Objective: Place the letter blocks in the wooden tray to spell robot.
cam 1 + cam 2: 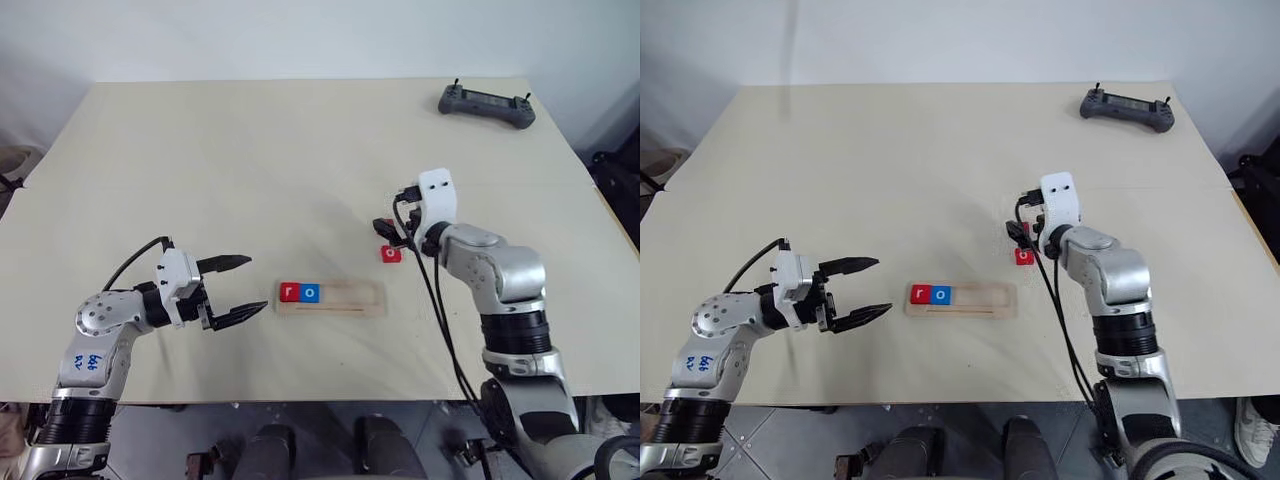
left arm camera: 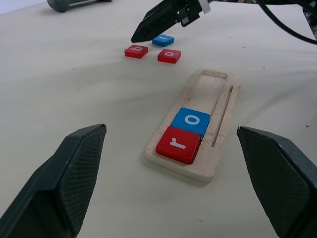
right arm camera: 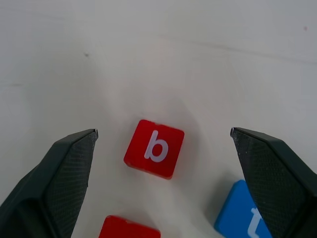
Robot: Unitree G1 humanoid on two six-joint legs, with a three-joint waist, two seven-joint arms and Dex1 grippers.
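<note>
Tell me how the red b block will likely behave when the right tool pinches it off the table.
The red b block looks like a stiff, flat square tile, so it should neither bend nor roll. Lying low on the table, it may slide rather than lift if a finger nudges it. Its smooth faces could be a little slippery between the open right tool.

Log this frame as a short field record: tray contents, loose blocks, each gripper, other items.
tray: wooden tray holds red r block and blue o block, side by side at one end
loose: red b block, red o block, blue t block on table
left gripper: open, empty, beside tray
right gripper: open, above b block
other: grey controller, far corner
</note>
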